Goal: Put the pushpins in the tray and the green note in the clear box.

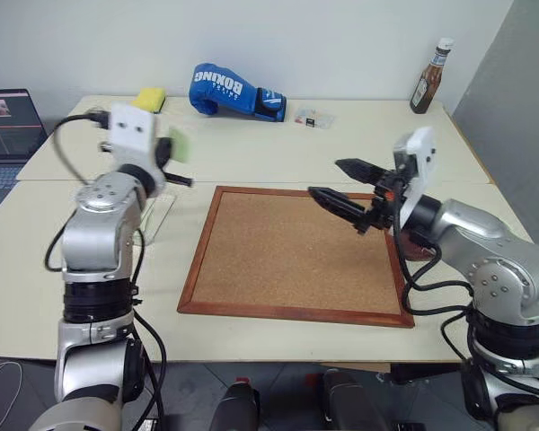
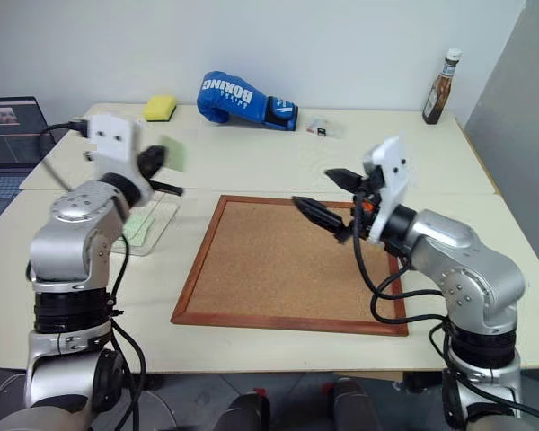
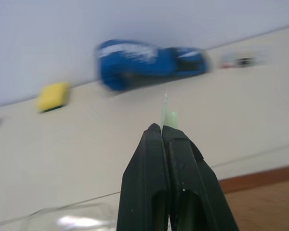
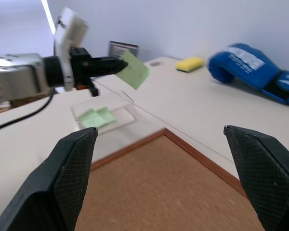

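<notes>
My left gripper (image 4: 116, 64) is shut on the pale green note (image 4: 133, 70) and holds it up in the air, upright, over the table's left side. The note (image 1: 181, 144) hangs above the clear box (image 4: 116, 98), which lies left of the cork board with green notes inside. My right gripper (image 1: 323, 177) is open and empty, raised over the board's right part and pointing left. A bit of the reddish-brown tray (image 1: 419, 252) shows behind my right forearm. The pushpins are out of view.
A wood-framed cork board (image 1: 287, 260) covers the table's middle. Along the far edge lie a yellow sponge (image 1: 149, 98), a blue boxing glove (image 1: 220, 88), a tiny clear case (image 1: 313, 117) and a sauce bottle (image 1: 428, 76). A laptop (image 1: 4, 135) is at far left.
</notes>
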Motion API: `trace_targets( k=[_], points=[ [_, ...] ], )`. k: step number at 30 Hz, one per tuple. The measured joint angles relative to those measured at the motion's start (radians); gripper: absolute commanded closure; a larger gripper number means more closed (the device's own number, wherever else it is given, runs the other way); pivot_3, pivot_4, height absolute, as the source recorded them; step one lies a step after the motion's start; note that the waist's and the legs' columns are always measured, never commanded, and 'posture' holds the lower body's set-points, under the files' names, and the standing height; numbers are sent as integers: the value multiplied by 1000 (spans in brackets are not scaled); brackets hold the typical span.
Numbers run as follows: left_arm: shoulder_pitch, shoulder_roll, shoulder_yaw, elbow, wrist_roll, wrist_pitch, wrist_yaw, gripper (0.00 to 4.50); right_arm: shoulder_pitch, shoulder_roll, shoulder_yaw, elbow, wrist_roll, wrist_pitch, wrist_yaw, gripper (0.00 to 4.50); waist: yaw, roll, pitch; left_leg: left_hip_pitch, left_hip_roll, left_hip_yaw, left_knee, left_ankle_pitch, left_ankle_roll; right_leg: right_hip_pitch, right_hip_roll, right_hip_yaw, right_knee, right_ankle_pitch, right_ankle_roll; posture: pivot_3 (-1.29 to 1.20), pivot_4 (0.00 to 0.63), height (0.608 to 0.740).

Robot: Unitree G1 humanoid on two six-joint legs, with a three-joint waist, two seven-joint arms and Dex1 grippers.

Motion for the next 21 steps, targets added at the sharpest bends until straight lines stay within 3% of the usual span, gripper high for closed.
trace_targets(
  k=[5,17,21],
  points=[
    [55,-49,76,69,32,-2,141,4500,3,13,61,35,-26,-48,2,39,14,0,0,-1,-1,-1,1,0,0,0,-1,-1,0,0,0,0,150,740],
    [87,-93,76,146,15,-51,168,2334,41,-2,62,53,-36,-62,-47,0,22,-1,0,-1,-1,-2,3,0,0,0,-1,-2,1,1,-1,0,150,740],
    [81,-89,71,150,13,-75,157,1405,44,-2,56,51,-30,-58,-70,0,22,-1,0,-1,-1,-2,3,0,0,0,-1,-2,1,1,-1,0,150,740]
  ],
)
